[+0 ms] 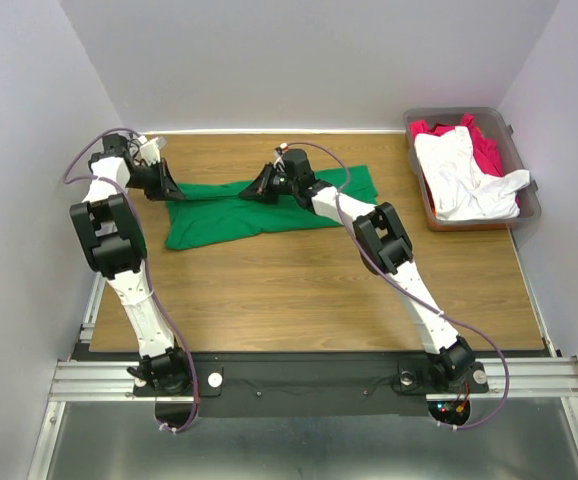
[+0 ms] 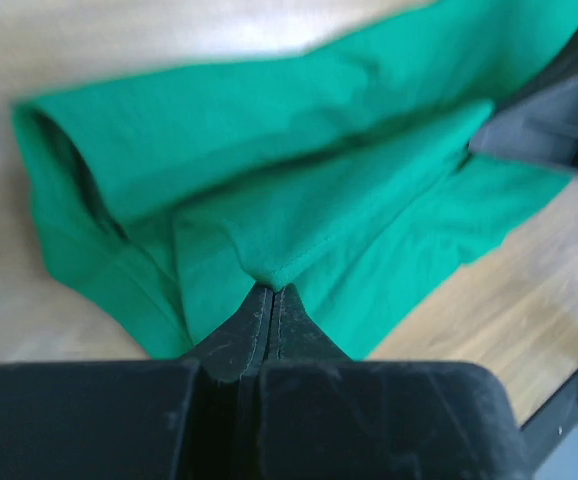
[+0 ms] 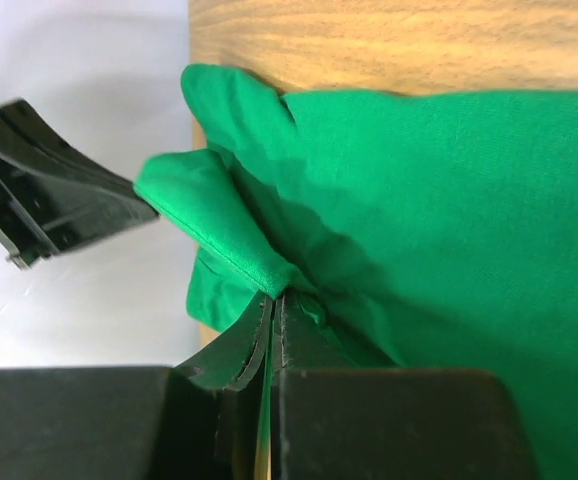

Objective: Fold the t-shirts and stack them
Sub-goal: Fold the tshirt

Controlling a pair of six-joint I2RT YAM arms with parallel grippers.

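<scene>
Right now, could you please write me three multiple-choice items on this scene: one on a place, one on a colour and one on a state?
1. Where does the white t-shirt lie?
A. spread on the table
B. in the bin, over the red t-shirt
C. on the floor

2. What colour is the t-shirt lying on the table?
A. green
B. white
C. red

3. In what state is the right gripper?
A. wide open above the cloth
B. shut on the green t-shirt
C. shut on nothing

Answers:
1 B, since white cloth fills the bin with red showing beneath it.
2 A, since only green cloth lies on the wood.
3 B, since its wrist view shows a green fold pinched between the closed fingers.
</scene>
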